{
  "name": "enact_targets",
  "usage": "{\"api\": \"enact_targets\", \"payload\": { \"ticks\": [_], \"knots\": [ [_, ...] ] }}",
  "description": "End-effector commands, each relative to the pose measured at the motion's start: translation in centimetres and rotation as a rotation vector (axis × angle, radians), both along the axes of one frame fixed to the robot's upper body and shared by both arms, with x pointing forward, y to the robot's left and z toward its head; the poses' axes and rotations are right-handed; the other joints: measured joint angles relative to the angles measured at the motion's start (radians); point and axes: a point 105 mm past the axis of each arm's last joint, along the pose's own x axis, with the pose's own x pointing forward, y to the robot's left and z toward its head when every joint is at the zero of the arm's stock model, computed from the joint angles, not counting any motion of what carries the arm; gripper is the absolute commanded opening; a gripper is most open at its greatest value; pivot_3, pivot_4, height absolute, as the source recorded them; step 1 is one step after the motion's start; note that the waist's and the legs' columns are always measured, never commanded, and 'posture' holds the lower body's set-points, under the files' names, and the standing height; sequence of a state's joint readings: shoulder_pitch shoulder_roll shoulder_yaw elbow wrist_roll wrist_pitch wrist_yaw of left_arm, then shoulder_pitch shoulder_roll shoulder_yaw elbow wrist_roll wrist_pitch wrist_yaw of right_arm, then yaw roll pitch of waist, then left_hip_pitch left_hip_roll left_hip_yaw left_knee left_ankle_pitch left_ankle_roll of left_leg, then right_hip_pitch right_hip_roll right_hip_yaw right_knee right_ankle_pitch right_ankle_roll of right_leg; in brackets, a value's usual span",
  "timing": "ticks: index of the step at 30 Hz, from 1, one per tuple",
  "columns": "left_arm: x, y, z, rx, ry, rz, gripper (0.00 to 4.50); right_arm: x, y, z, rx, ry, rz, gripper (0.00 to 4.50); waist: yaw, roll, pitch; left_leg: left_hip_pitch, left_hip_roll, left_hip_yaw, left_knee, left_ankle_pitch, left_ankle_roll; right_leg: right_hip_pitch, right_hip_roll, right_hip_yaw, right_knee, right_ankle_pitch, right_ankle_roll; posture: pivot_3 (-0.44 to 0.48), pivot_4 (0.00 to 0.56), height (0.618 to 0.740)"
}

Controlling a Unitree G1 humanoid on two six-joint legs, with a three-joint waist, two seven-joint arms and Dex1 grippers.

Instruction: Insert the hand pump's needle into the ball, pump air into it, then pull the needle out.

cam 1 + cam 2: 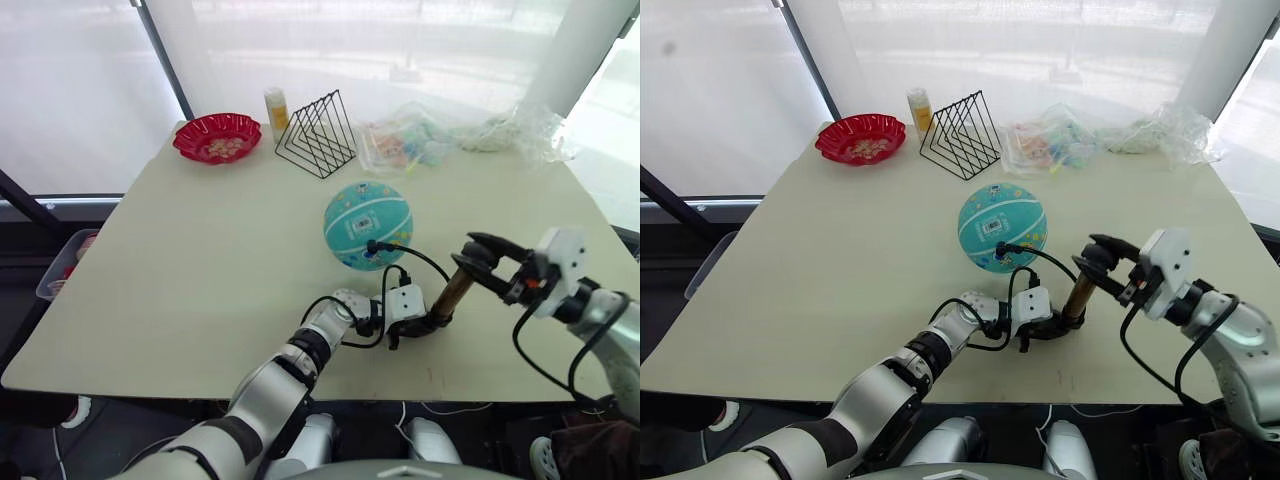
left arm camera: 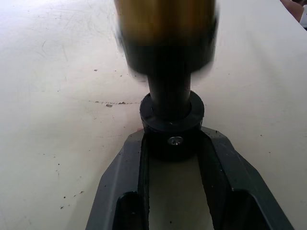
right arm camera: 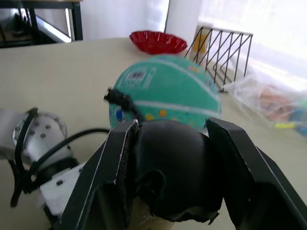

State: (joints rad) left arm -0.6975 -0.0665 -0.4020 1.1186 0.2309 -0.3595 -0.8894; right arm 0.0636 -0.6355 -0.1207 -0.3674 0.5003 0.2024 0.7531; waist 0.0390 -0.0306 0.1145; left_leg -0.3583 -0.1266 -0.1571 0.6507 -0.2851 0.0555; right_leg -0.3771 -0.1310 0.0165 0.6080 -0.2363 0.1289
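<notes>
The teal-blue ball (image 1: 367,224) sits round on the table's middle. The black hose (image 1: 415,257) curves from the hand pump (image 1: 453,293) to a connector pressed against the ball's near side (image 3: 115,97); the needle itself is hidden there. The bronze pump stands tilted just right of the ball. My left gripper (image 2: 171,139) is shut on the pump's black bottom cap, close to the table. My right gripper (image 3: 168,139) is shut on the pump's black handle at its top end (image 1: 482,262).
At the table's far side stand a red bowl (image 1: 217,137), a yellow bottle (image 1: 276,108), a black wire rack (image 1: 318,133) and plastic bags (image 1: 420,140). The beige table (image 1: 180,280) ends close behind my arms. A grey bin (image 1: 62,265) sits below on the left.
</notes>
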Motion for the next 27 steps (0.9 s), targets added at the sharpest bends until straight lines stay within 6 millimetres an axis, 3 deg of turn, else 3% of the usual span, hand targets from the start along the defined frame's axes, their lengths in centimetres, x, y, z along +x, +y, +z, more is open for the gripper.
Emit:
{"api": "enact_targets", "payload": {
  "ticks": [1,9,13,15,18,25,26,27],
  "knots": [
    [-3.2,3.2,-6.2,0.238,0.177,0.014,1.07,-0.3,-0.1,-3.6,-0.041,0.120,-0.006,1.90,-0.002,0.002,-0.002,0.000,0.000,0.000,0.000,0.000,0.000,0.000,0.001,0.001,0.000,0.000,0.000,0.000,0.150,0.740],
    [-3.1,3.3,-6.2,0.241,0.175,0.014,1.07,-0.6,-0.3,5.3,-0.001,-0.079,0.050,1.90,0.001,0.008,0.003,-0.001,0.000,-0.002,0.000,0.000,0.000,0.000,0.002,0.002,0.000,0.000,0.000,0.000,0.150,0.740],
    [-3.2,3.2,-6.2,0.241,0.176,0.011,1.07,-1.0,-0.5,7.9,0.016,-0.114,0.064,1.90,0.003,0.011,0.008,-0.003,-0.002,-0.002,0.000,0.000,0.000,-0.002,-0.001,0.002,-0.001,0.000,0.000,0.000,0.150,0.740],
    [-3.2,3.2,-6.2,0.241,0.176,0.007,1.07,-1.7,-1.3,11.7,0.007,-0.177,0.077,1.90,0.003,0.012,0.011,-0.003,-0.003,-0.002,0.001,0.000,0.000,-0.002,-0.001,0.002,-0.001,0.000,0.000,0.000,0.150,0.740],
    [-3.2,3.1,-6.1,0.241,0.176,0.005,1.07,-2.4,-1.9,15.0,-0.012,-0.233,0.081,1.90,0.005,0.017,0.016,-0.005,-0.005,-0.001,0.003,0.000,0.001,-0.003,-0.004,0.002,-0.001,0.000,0.000,0.000,0.150,0.740],
    [-3.2,3.1,-6.1,0.241,0.175,0.003,1.07,-2.9,-2.5,18.5,-0.047,-0.296,0.051,1.90,0.007,0.013,0.019,-0.006,-0.006,-0.002,0.002,0.000,0.001,-0.003,-0.005,0.000,-0.001,0.000,0.000,0.000,0.150,0.740],
    [-3.1,3.2,-6.1,0.241,0.175,0.004,1.07,-2.8,-2.5,18.4,-0.044,-0.293,0.048,1.90,0.007,0.013,0.020,-0.006,-0.006,-0.002,0.002,0.000,0.001,-0.003,-0.005,0.000,-0.001,0.000,0.000,0.000,0.150,0.740],
    [-3.2,3.2,-6.1,0.241,0.175,0.003,1.07,-2.3,-2.3,16.7,-0.080,-0.259,0.036,1.90,0.007,0.013,0.020,-0.006,-0.006,-0.002,0.002,0.000,0.001,-0.004,-0.005,0.000,-0.001,0.000,0.000,0.000,0.150,0.740]
  ]
}}
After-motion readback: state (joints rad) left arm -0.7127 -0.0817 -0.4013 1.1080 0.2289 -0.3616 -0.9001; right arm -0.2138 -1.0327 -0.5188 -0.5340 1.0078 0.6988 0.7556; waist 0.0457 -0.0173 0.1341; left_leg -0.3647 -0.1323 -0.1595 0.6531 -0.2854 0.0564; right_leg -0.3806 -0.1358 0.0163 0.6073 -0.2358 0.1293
